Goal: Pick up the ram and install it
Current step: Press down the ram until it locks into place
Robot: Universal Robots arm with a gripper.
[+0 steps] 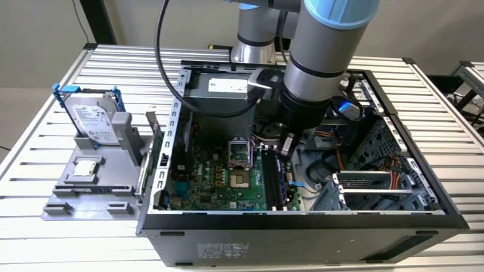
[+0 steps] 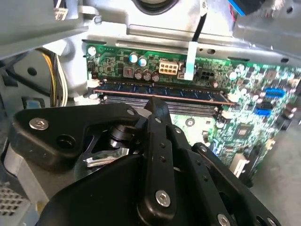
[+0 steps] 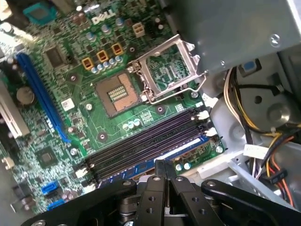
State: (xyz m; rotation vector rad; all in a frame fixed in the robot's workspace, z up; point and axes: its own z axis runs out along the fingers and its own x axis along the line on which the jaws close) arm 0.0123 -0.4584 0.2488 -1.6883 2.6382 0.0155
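The ram (image 2: 160, 92) sits seated in a slot on the green motherboard (image 3: 94, 61), lying flat along the row of black slots (image 3: 146, 139) inside the open computer case (image 1: 423, 187). Directly above it hangs the tool (image 3: 164, 172), its black fingers (image 2: 157, 117) pressed together and gripping nothing. In the exterior view, a hard drive (image 1: 94, 119) stands in a grey holder (image 1: 83, 192) on the slatted worktop (image 1: 30, 164), at the exterior view's left.

Surface: slatted silver metal table (image 1: 68, 249)
On it, under the jaws: open black computer case (image 1: 302, 235)
Beside the case, well apart from the jaws: grey plastic parts holder (image 1: 98, 195)
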